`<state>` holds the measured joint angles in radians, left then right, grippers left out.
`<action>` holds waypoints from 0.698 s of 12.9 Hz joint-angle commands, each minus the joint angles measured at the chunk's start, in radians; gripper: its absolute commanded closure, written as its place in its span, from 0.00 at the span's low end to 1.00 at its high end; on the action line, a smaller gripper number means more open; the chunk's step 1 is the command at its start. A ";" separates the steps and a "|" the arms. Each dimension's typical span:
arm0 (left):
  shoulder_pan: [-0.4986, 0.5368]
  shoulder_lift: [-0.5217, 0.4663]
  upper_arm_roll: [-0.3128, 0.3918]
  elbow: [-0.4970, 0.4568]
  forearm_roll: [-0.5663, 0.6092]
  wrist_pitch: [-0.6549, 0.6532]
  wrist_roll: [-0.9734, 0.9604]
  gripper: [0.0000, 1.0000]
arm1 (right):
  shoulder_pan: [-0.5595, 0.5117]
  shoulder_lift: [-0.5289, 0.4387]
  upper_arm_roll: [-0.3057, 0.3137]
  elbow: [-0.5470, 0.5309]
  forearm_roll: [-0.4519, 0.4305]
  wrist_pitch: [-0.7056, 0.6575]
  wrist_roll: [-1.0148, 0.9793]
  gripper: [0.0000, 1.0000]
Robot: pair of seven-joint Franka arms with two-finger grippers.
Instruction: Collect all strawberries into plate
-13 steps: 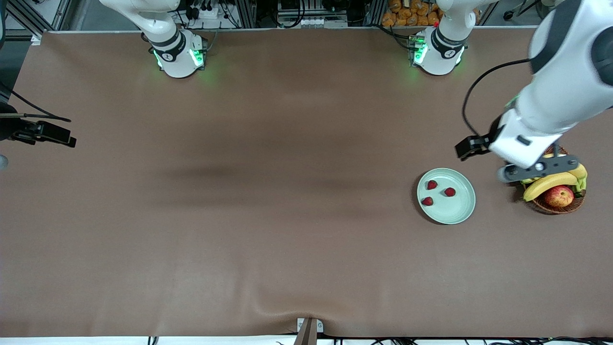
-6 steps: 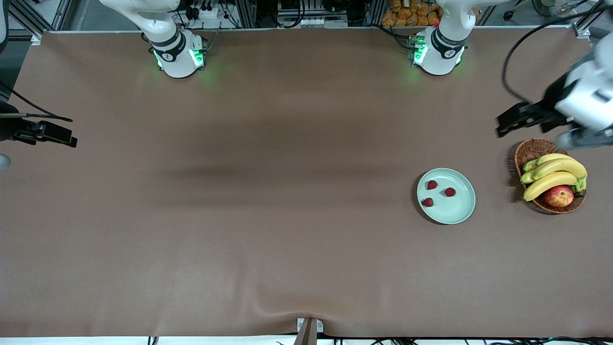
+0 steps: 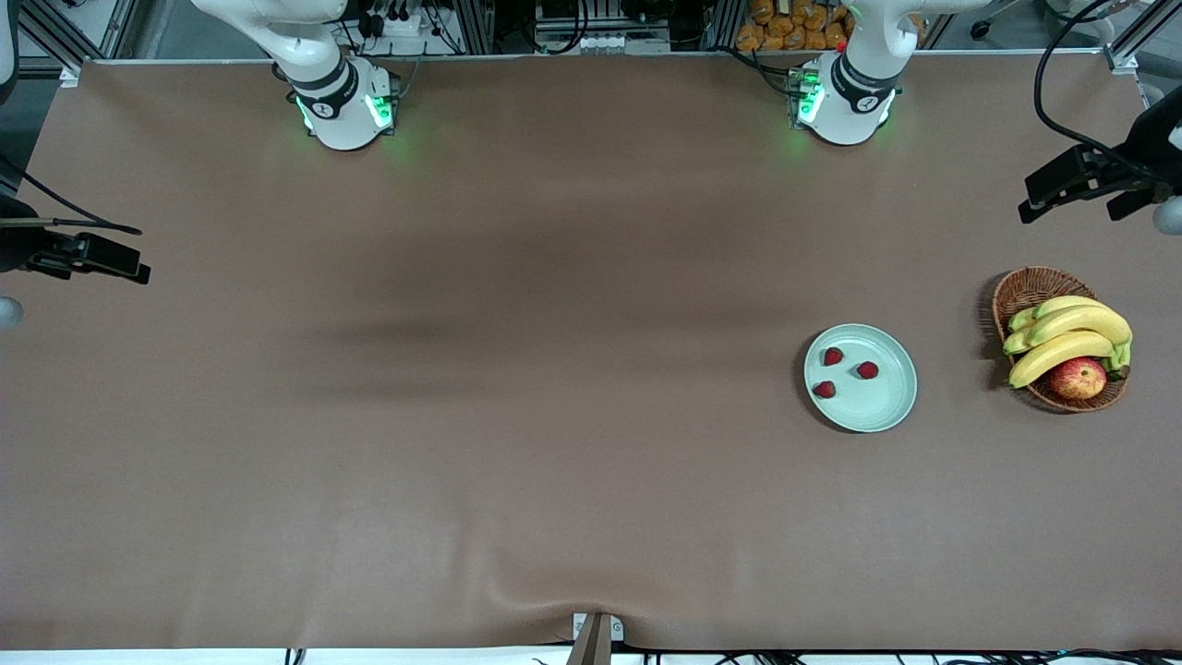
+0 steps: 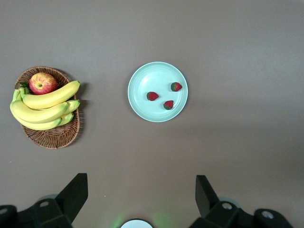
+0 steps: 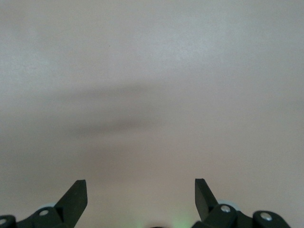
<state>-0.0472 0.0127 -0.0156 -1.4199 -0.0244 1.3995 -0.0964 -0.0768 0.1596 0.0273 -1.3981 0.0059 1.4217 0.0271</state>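
All three strawberries lie in the plate beside the basket. The left gripper hangs high over the tabletop at the left arm's end, fingers wide and empty. The right gripper waits at the right arm's end, fingers also wide.

- Three tiny red strawberries lie in the round mint-green plate, at ten, eight and near centre, twelve toward the bases.
- Brown wicker basket stands at the plate's three o'clock.
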 commanded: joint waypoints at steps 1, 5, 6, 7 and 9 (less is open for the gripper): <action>-0.022 -0.030 0.042 -0.036 -0.008 0.006 0.088 0.00 | 0.000 -0.020 0.006 -0.015 -0.026 0.006 -0.016 0.00; -0.022 -0.030 0.043 -0.033 0.000 0.006 0.092 0.00 | 0.002 -0.018 0.006 -0.016 -0.033 0.016 -0.041 0.00; -0.022 -0.031 0.043 -0.034 0.000 0.006 0.093 0.00 | 0.006 -0.018 0.006 -0.016 -0.033 0.016 -0.039 0.00; -0.023 -0.033 0.042 -0.034 0.000 0.004 0.089 0.00 | 0.006 -0.018 0.006 -0.016 -0.033 0.016 -0.041 0.00; -0.026 -0.028 0.040 -0.036 0.000 0.004 0.086 0.00 | 0.006 -0.018 0.006 -0.016 -0.032 0.016 -0.039 0.00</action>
<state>-0.0579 0.0049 0.0146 -1.4373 -0.0244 1.4001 -0.0211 -0.0736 0.1596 0.0301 -1.3981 -0.0047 1.4309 -0.0034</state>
